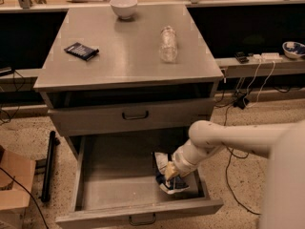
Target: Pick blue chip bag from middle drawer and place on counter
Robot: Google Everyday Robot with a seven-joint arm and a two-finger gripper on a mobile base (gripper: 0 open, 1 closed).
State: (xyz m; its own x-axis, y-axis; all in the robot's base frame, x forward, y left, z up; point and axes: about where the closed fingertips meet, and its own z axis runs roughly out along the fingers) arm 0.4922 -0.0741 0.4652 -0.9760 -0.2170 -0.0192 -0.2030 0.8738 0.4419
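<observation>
Camera view: lifting bag from drawer (119, 191)
Calculator (81, 51) left, bottle (168, 44) right on counter (125, 68); below, at drawer's right end, bag under gripper (170, 174), clamped. Hold mid-bag firmly, lift straight, clear upper drawer (95, 119) front, then set down between calculator and bottle

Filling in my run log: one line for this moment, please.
pincer: in middle drawer, at blue chip bag | bag: lifted off drawer floor, right side | counter: bag not yet there

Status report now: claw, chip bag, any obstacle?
Claw down in middle drawer, at blue chip bag. Bag is being lifted from drawer. Counter holds bowl, bottle, calculator.
</observation>
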